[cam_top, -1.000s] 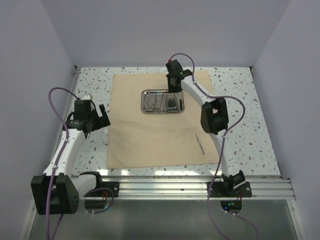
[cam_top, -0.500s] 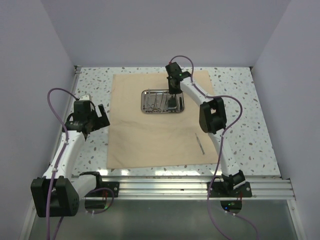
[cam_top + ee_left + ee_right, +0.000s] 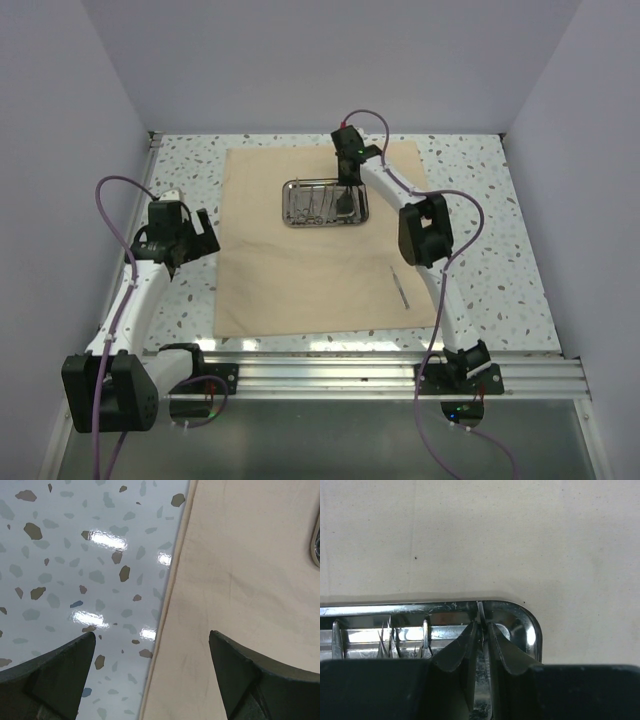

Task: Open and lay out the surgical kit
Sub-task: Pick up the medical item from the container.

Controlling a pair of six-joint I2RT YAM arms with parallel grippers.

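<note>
Finding one: the cloth wrap (image 3: 300, 280) lies unfolded and flat on the speckled table (image 3: 480, 270), so it serves as the field for the kit. The steel tray (image 3: 286, 203) sits on its far middle part.

Finding two: the right gripper (image 3: 481, 626) is down in the tray's right end. Its jaws are drawn narrow, with a thin instrument (image 3: 481, 614) between the fingertips. It appears pinched, though the wrist view is too tight to say which tool it is. I judge that it is being picked up for laying out. The other instruments (image 3: 315, 203) lie side by side in the tray.

Finding three: one slim tool (image 3: 401, 287) already lies on the cloth at the near right, well apart from the tray.

Finding four: the left gripper (image 3: 152, 634) hangs wide open over the cloth's left edge, holding nothing.

Finding five: no brand, label or writing is legible anywhere.
</note>
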